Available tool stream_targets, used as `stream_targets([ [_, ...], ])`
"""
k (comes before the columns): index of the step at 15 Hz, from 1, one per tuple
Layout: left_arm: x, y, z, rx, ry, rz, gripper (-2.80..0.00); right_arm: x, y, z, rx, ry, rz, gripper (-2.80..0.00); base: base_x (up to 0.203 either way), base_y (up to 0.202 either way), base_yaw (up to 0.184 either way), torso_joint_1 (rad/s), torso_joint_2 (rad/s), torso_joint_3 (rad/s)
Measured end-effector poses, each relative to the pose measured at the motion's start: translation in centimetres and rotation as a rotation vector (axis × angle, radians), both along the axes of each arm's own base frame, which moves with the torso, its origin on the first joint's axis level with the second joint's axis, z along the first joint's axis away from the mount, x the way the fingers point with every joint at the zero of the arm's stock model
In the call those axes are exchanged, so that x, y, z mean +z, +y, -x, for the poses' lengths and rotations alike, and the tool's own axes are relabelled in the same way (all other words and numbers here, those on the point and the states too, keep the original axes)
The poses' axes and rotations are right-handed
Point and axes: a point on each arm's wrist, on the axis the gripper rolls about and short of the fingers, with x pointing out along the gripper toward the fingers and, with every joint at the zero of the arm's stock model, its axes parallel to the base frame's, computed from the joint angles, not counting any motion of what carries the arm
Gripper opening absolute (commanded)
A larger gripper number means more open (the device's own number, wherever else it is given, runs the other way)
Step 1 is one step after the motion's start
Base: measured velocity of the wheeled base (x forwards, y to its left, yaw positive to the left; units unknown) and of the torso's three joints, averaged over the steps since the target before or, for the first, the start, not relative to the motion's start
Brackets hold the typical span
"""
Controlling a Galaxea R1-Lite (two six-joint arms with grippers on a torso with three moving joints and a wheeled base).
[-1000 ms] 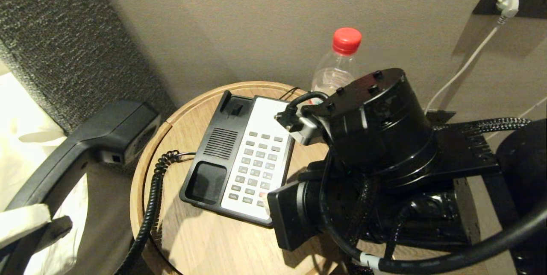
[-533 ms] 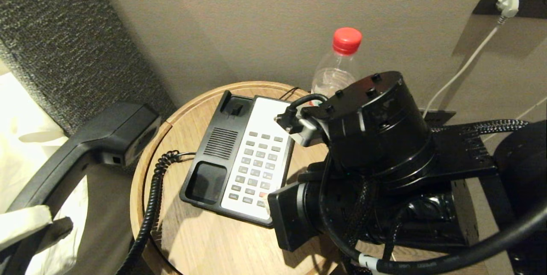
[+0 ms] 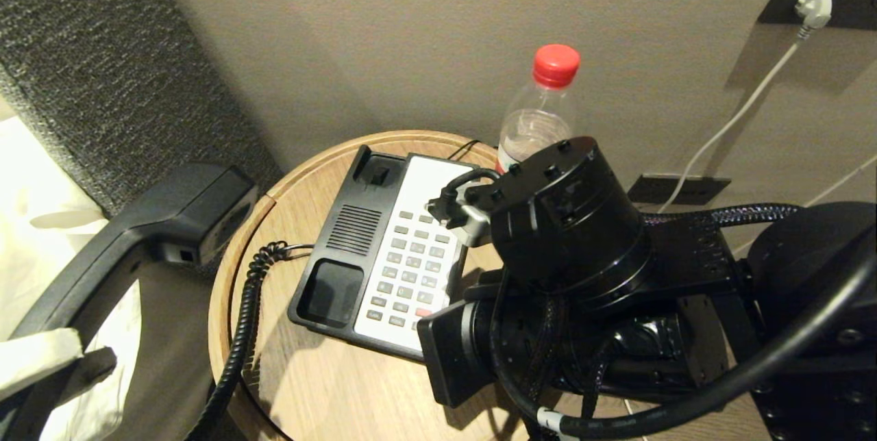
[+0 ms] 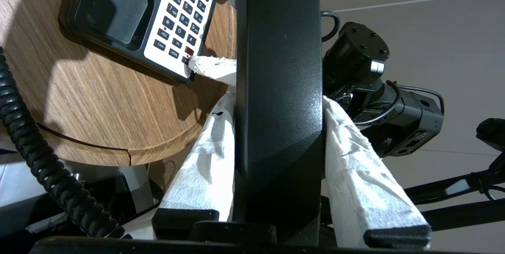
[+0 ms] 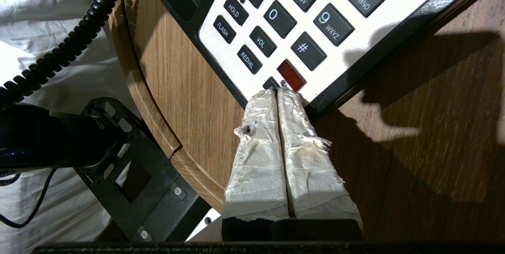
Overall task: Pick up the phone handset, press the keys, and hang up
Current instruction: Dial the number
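Grippers first, nearest to us. Left gripper (image 4: 278,127), low at the left of the head view: white-wrapped fingers (image 4: 201,167) clamped on either side of the phone handset (image 4: 278,88), gripping its long black body. Handset is held up in the air off to the left of the round table, apart from the phone base, one rounded end (image 3: 188,211) raised near the table rim.

Right gripper (image 5: 278,92): we see its two padded fingers pressed flat together, nothing between them, tips resting at the near corner of the keypad, touching a small dark key just beside the red key (image 5: 291,75). Right arm's black wrist (image 3: 569,222) fills the head view's lower right and hides the tips there.

Coiled cord (image 3: 240,338): black, runs from the base's left side over the table edge and down toward the handset.

Wooden table (image 3: 308,372): round, light grain, raised rim.

Phone base (image 3: 384,256): black w/ white key panel, empty cradle on its left side, speaker grille above the lower recess.

Bottle (image 3: 541,112): clear plastic, red cap, upright behind the base near the wall.

Wall plug (image 3: 814,6): white, in a dark socket plate at upper right, white lead hanging down.
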Motion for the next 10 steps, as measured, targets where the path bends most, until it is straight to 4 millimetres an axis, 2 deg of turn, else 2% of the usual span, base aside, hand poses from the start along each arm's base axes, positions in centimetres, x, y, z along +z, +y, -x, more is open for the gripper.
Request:
stream_targets([
  [10,0.03,0.02,0.03,0.0,-0.002,0.001,-2.8,-0.43,0.01,-0.18,0.0,0.001,0.017,-2.8,0.0,0.0,0.0,0.0,0.0,0.0],
])
